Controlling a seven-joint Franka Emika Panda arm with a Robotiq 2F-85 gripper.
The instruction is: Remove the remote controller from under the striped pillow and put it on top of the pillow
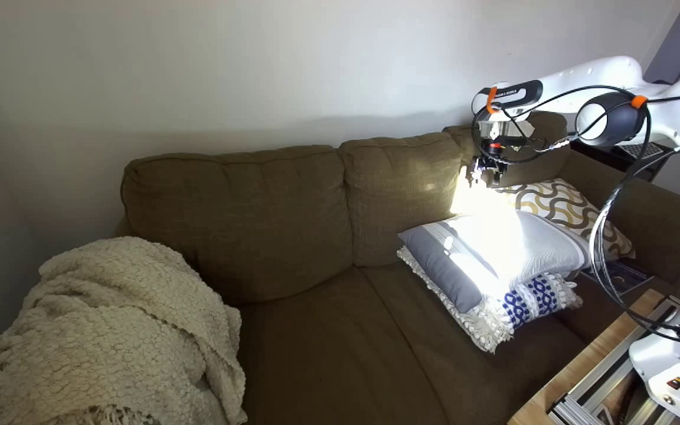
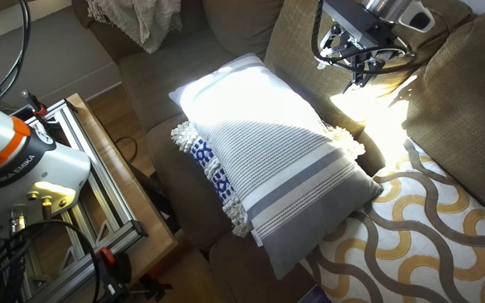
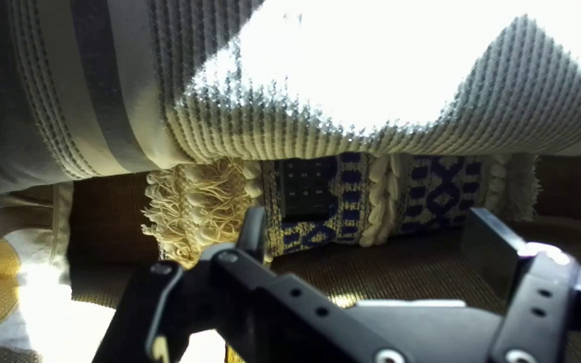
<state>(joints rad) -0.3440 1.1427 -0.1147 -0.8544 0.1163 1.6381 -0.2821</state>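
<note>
The striped pillow (image 2: pixel 276 151), pale with grey bands across one end, lies on a fringed cushion in both exterior views. In the wrist view the striped pillow (image 3: pixel 290 126) overhangs the dark remote controller (image 3: pixel 305 191), whose buttoned end pokes out on the blue-patterned fabric below. The rest of the remote is hidden beneath the pillow, and neither exterior view shows it. My gripper (image 3: pixel 368 222) stands open with nothing between its fingers. In an exterior view the gripper (image 2: pixel 335 75) hangs apart from the pillows, on the side by the sofa's backrest.
The fringed blue-and-white cushion (image 2: pixel 221 185) supports the striped pillow. A wavy-patterned pillow (image 2: pixel 419 235) lies beside them, and the sofa backrest (image 1: pixel 405 183) rises close behind the gripper. A knitted blanket (image 1: pixel 133 330) covers the sofa's far end. Strong sunlight washes out part of the striped pillow.
</note>
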